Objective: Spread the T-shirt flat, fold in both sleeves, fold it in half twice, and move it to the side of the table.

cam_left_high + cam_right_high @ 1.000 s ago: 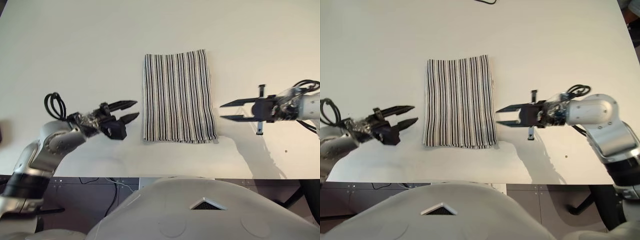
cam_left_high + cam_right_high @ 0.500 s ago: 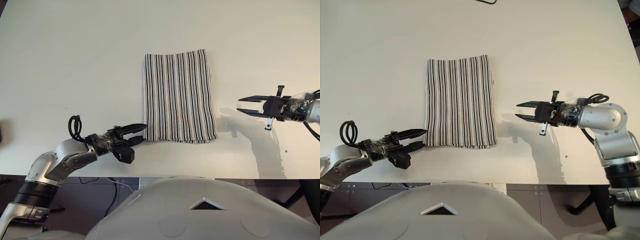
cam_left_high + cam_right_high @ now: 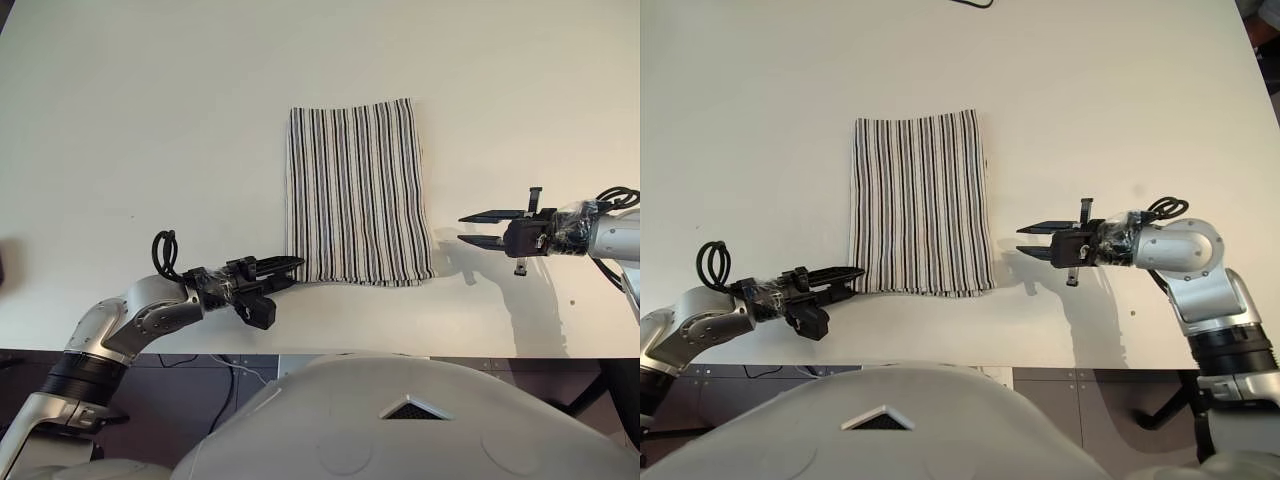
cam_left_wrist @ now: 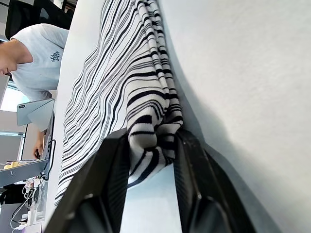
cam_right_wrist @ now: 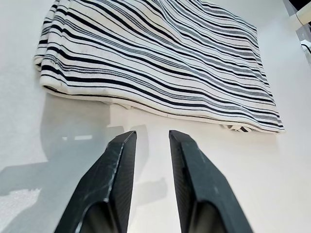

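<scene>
Left eye view shows us a striped T-shirt (image 3: 355,190) lying folded into a neat, tall rectangle in the middle of a white table (image 3: 150,120). We see the left gripper (image 3: 295,270) low on the table at the shirt's near left corner. Up close in the left wrist view, that corner is bunched up between the two black fingers (image 4: 112,174), and they press on it from both sides, so the jaws are holding the cloth. We see the right gripper (image 3: 462,228) out past the shirt's right edge, near the near right corner but not touching it. Its jaws point at the shirt and stand a little way apart, with just bare table between them in the right wrist view.
</scene>
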Tool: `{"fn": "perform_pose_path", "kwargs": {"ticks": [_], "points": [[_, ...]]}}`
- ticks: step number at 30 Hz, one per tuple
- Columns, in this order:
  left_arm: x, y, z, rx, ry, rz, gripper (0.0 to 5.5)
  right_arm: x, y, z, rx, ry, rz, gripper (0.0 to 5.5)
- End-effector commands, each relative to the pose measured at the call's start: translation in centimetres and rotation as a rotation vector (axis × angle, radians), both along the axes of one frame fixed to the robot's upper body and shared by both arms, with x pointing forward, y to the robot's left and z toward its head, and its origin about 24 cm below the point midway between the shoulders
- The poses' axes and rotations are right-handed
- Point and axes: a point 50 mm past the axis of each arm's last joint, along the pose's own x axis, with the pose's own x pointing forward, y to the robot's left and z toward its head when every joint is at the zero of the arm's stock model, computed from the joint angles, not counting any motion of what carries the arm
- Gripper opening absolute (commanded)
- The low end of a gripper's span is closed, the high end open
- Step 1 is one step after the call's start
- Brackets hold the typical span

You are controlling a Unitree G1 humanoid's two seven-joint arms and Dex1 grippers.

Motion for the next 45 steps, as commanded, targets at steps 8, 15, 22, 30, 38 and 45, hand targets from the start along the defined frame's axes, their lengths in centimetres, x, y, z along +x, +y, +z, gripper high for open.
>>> {"fn": "perform_pose_path", "kwargs": {"ticks": [8,15,22,30,38,45], "points": [[0.4,0.5,-0.5,0.04,0.052,0.028,0.16,-2.2,2.5,-1.9,-0.037,-0.206,0.273,1.93],[0.9,0.7,-0.1,0.047,0.059,0.006,0.14,-2.8,3.3,-4.3,-0.091,-0.282,0.397,1.95],[0.9,1.1,-0.1,0.061,0.066,-0.011,0.14,-3.9,4.8,-4.7,-0.04,-0.302,0.501,1.95],[1.2,1.1,0.0,0.065,0.061,-0.027,0.14,-3.5,5.2,-5.4,-0.044,-0.288,0.469,1.95],[1.3,1.0,0.3,0.051,0.05,-0.03,0.14,-4.1,5.3,-5.5,-0.038,-0.246,0.495,0.97],[1.6,0.4,1.3,-0.029,0.037,0.015,0.14,-4.0,5.1,-4.3,0.0,-0.138,0.422,0.1]]}}
